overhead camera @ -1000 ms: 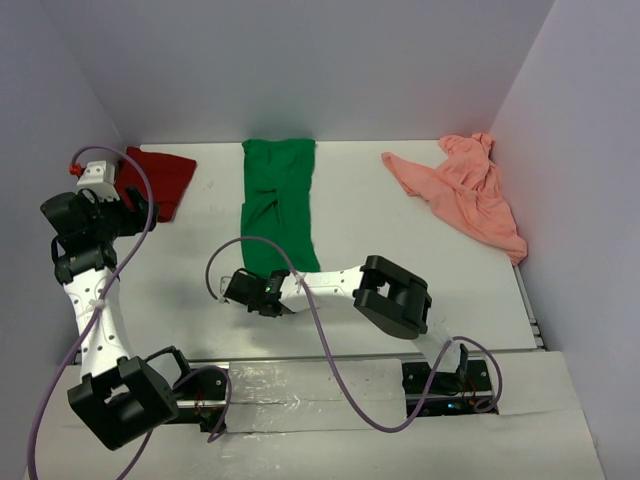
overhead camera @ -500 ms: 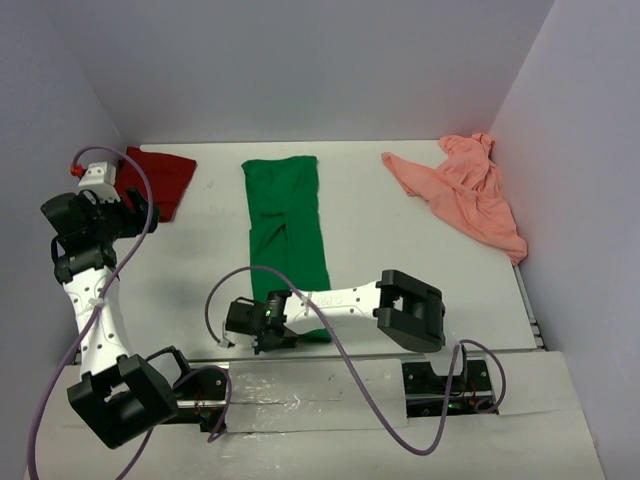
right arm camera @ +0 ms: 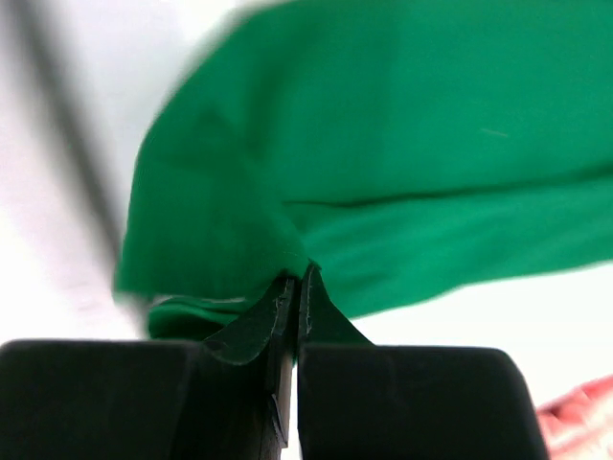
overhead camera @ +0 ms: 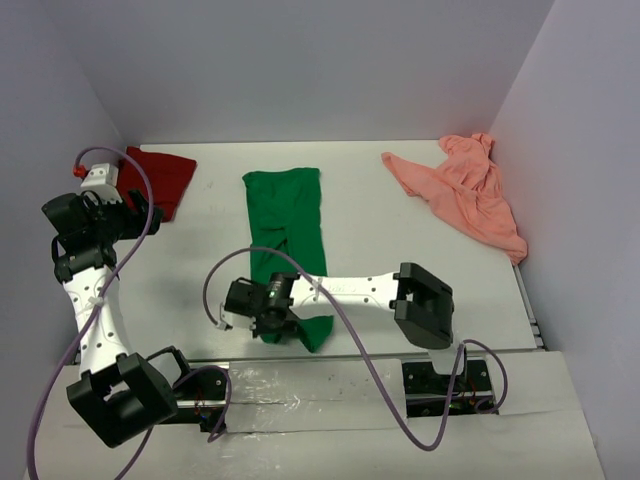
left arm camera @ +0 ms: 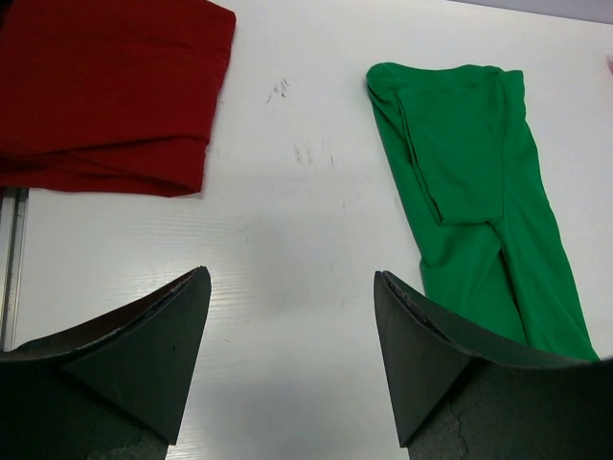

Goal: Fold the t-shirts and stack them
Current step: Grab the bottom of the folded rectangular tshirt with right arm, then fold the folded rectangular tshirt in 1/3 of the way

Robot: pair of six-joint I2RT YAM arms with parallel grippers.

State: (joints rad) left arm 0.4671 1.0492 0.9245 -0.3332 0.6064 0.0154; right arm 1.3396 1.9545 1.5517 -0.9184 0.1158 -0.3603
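Note:
The bright green t-shirt lies as a long strip down the middle of the table, also seen in the left wrist view as green t-shirt. My right gripper is shut on its near end, low by the table's front edge; the right gripper pinches a fold of green cloth. The dark red t-shirt lies folded at the far left. The salmon-pink t-shirt lies crumpled at the far right. My left gripper hangs open above the table near the red t-shirt, its fingers holding nothing.
White table enclosed by grey walls at the back and both sides. A metal rail runs along the near edge by the arm bases. Purple cables loop over both arms.
My right gripper has pulled the green t-shirt's near end toward the front edge, and the whole strip has slid nearer. The left arm has stayed still.

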